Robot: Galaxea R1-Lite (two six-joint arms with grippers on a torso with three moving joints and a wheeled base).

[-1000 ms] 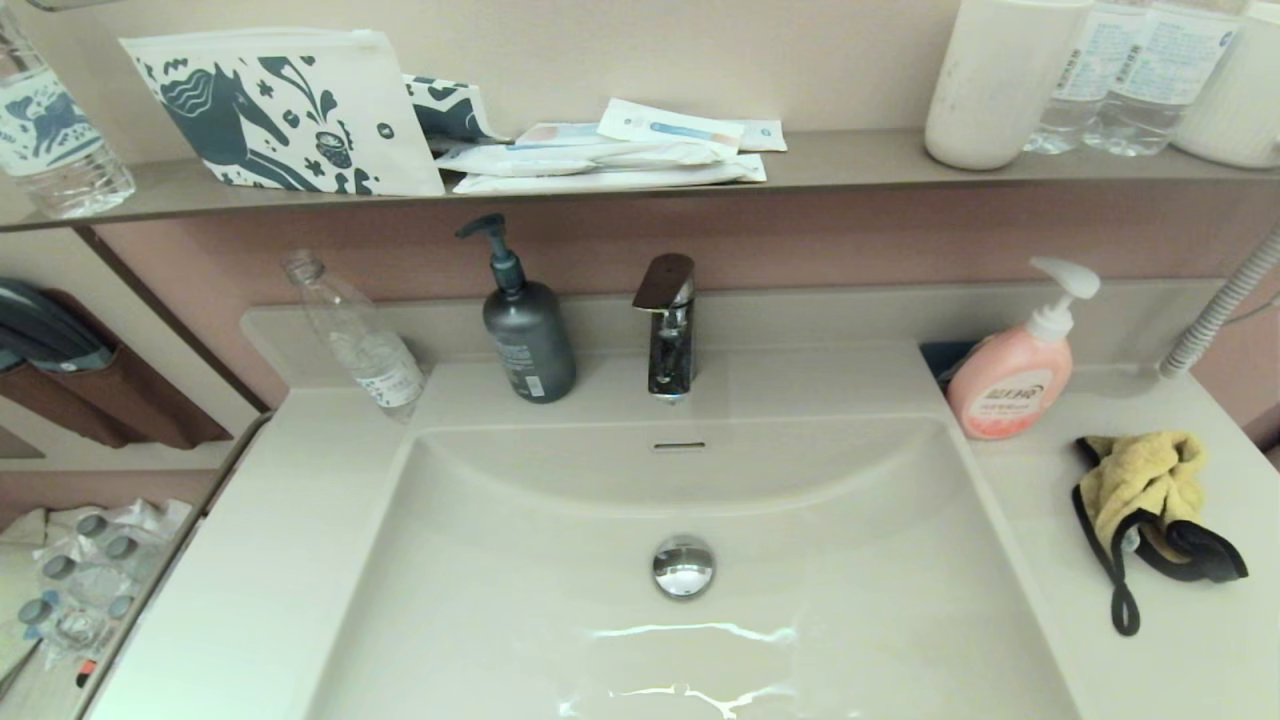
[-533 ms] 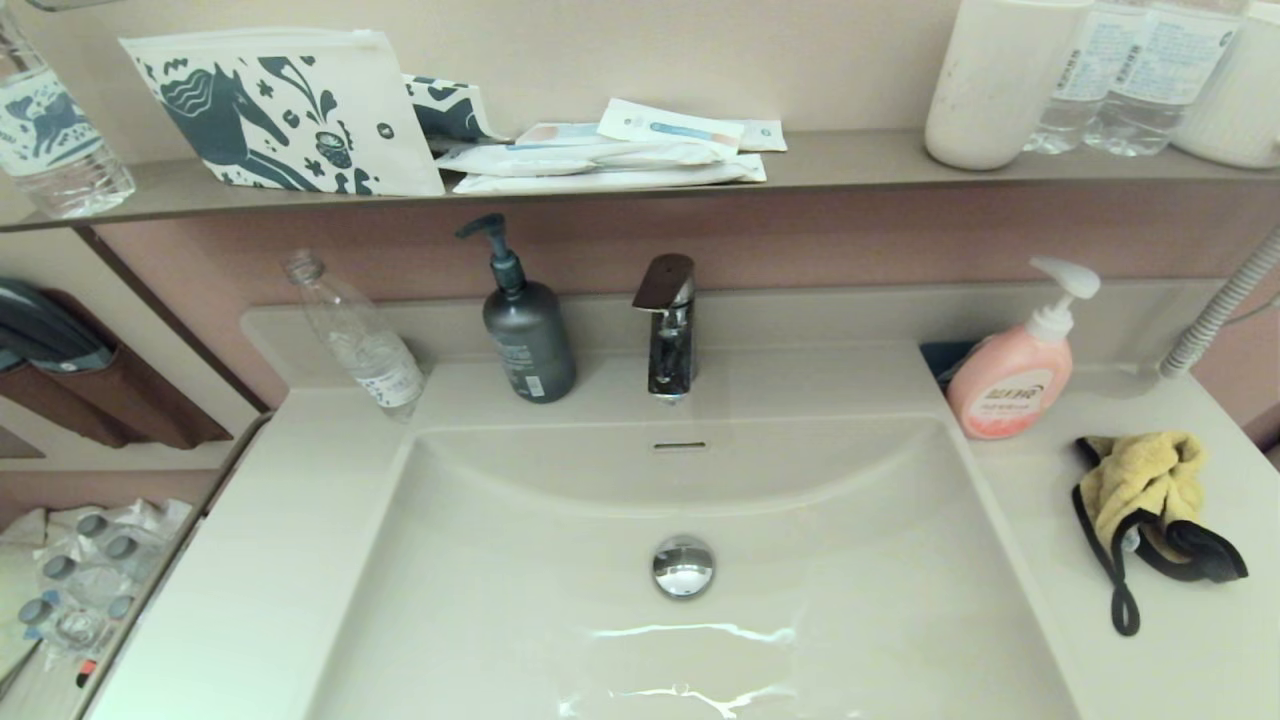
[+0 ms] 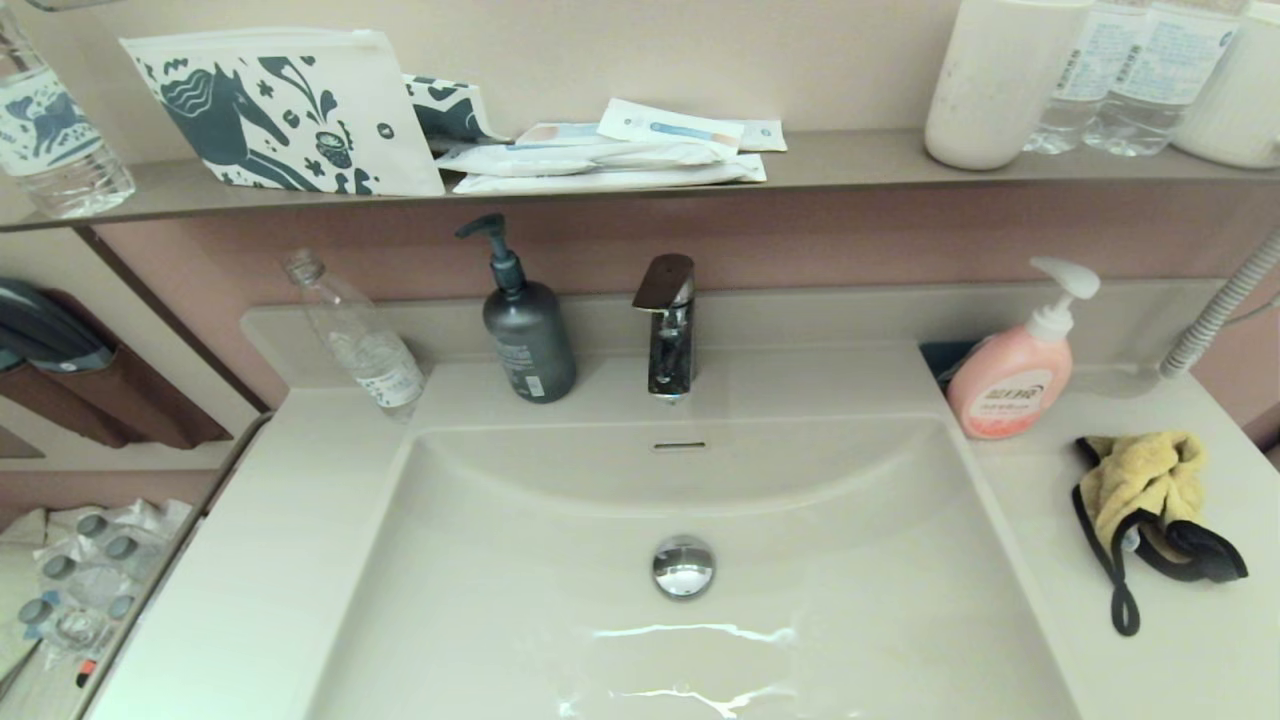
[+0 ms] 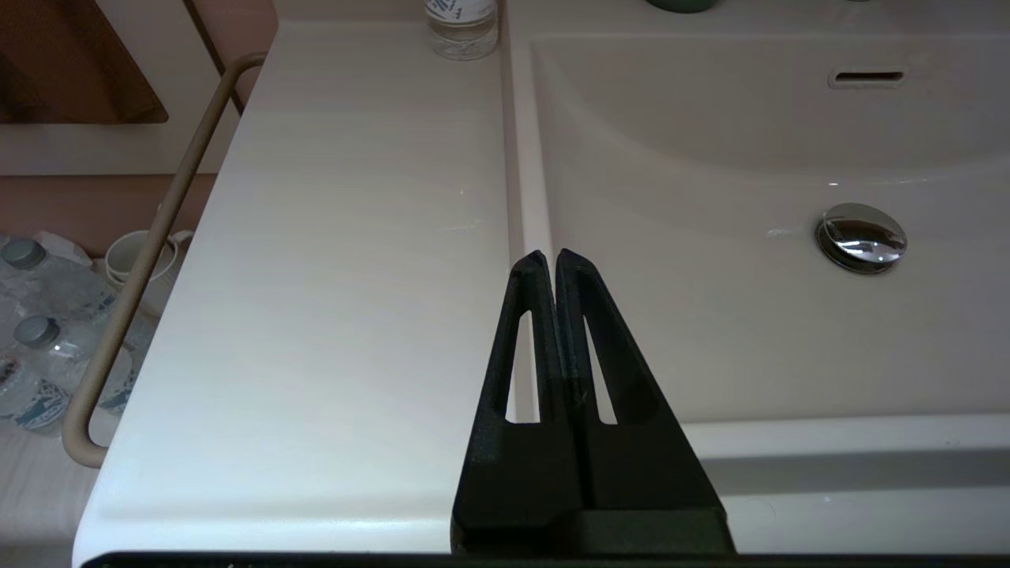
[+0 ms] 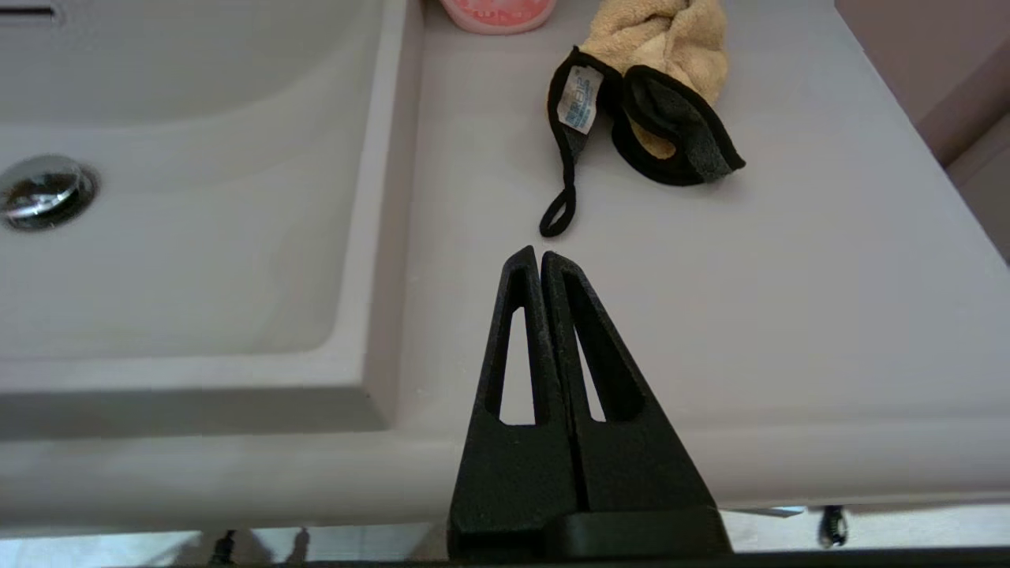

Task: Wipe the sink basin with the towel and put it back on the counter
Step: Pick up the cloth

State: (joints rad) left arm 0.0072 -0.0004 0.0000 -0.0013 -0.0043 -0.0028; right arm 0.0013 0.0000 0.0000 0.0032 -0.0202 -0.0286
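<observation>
Crumpled mustard-yellow terry towel with black edging (image 3: 1145, 495) lies on the glossy off-white counter (image 3: 1180, 640), at the right of the head view.

It sits just below the pink pump soap bottle (image 3: 1010, 385), its thin black loop trailing toward the frame's bottom edge, outside the large off-white rectangular sink basin (image 3: 560, 560) with its round chrome drain plug (image 3: 683, 566). The left gripper (image 4: 548, 259) and right gripper (image 5: 534, 254) show only in their wrist views, both with jaws pressed together, holding nothing.
</observation>
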